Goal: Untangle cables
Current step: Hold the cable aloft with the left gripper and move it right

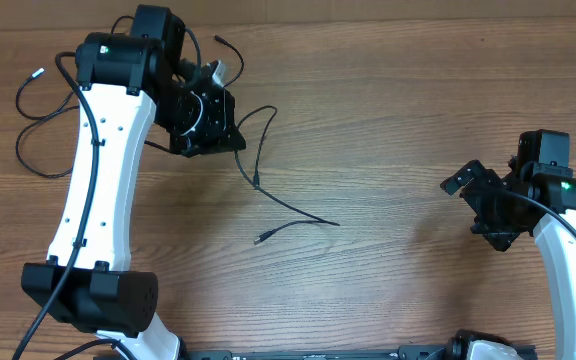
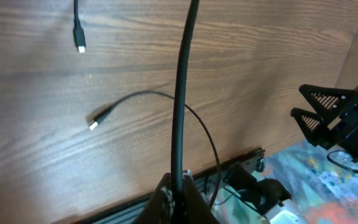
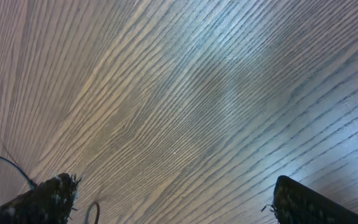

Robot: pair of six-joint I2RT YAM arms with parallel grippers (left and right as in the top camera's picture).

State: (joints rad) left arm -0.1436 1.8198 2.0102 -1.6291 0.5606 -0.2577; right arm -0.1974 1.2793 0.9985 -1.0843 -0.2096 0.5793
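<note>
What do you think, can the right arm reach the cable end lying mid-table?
Probably yes: the right gripper is open and empty, with only bare table between it and that cable end.

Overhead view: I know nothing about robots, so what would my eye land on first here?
Probably the white left arm sweeping up the left side, its left gripper pinching a thin black cable. Next, the loose cables sprawled over the wooden table mid-scene. On the right, the right gripper hangs wide open, holding nothing.

surface: brown wood-grain tabletop | near edge: black metal rail | beyond edge: multicoloured patterned surface | light: pale sheen on grain
</note>
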